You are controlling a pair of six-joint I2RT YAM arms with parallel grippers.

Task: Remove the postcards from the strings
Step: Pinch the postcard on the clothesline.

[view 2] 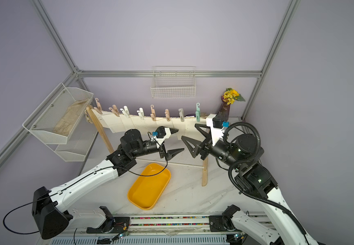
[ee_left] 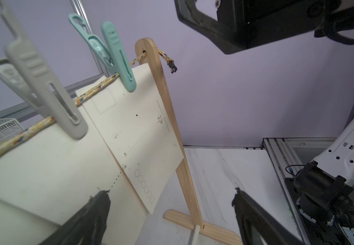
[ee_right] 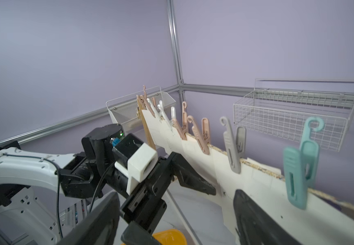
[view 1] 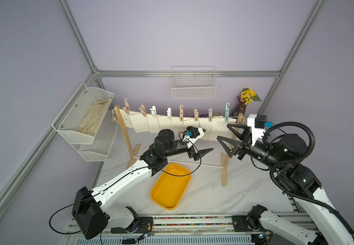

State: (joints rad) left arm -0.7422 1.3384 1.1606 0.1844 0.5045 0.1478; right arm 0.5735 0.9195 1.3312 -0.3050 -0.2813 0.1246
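Several cream postcards (view 1: pixel 150 124) (view 2: pixel 129 123) hang in an overlapping row on the string (ee_left: pixel 95 91) between two wooden posts, each held by a pastel clothespin. My left gripper (view 1: pixel 209 139) (ee_left: pixel 171 197) is open, low in front of the right-hand cards. One of its fingers (ee_left: pixel 99 203) lies over a card's lower part, and the last postcard's (ee_left: pixel 133 127) bottom corner hangs between the jaws. My right gripper (view 1: pixel 222 132) (ee_right: pixel 177 193) is open beside the right post (ee_left: pixel 167 106), its jaws pointing left towards the left gripper and holding nothing.
A teal clothespin (ee_left: pixel 118 57) and a grey one (ee_left: pixel 44 84) hold the cards nearest the grippers. A yellow tray (view 1: pixel 169 186) lies on the marble table under the left arm. A white rod (view 1: pixel 210 165) joins the rack's feet. A wire basket (view 1: pixel 194 89), mesh shelves (view 1: pixel 82 114) and a flower vase (view 1: pixel 242 106) line the back.
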